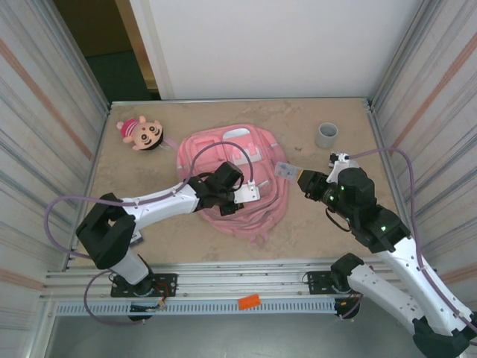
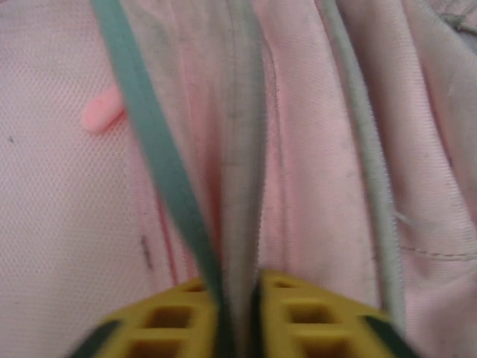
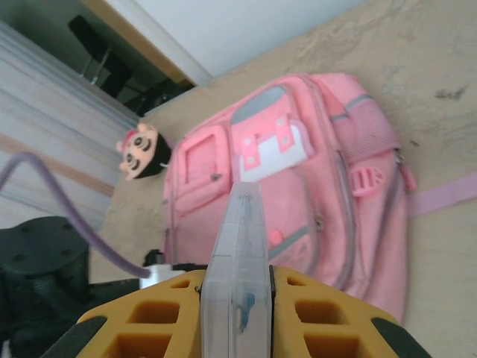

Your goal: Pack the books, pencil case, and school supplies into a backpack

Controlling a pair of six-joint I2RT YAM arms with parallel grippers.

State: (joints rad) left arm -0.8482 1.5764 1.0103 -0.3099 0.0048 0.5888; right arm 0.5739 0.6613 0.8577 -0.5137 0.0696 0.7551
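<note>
Top external view: the pink backpack [image 1: 232,175] lies flat at the centre of the sandy bench [image 1: 338,224], front patches up. The left arm [image 1: 160,200] reaches in from the lower left and its wrist sits over the lower middle of the backpack. The right arm [image 1: 369,212] comes in from the lower right. The right jaws point left and hold a flat translucent piece [image 1: 285,170] of the school supplies just beside the backpack's right edge. A plush doll [image 1: 141,133] lies at the upper left, near the backpack's top corner. A grey cup [image 1: 326,135] stands at the upper right, well apart from the backpack.

Left wrist view: pink backpack fabric [image 2: 67,224] with grey trim lines crosses the frame. At the bottom edge the yellow fingers [image 2: 168,321] stand almost together, and the left jaws pinch a raised fold of that fabric between them.

Right wrist view: the yellow fingers [image 3: 153,313] at the bottom clamp the flat translucent piece [image 3: 237,253], which stands edge-on and upright between them. Behind it the backpack [image 3: 305,171] lies across the middle of the frame, the plush doll [image 3: 141,153] to its left on the bench [image 3: 432,60]
</note>
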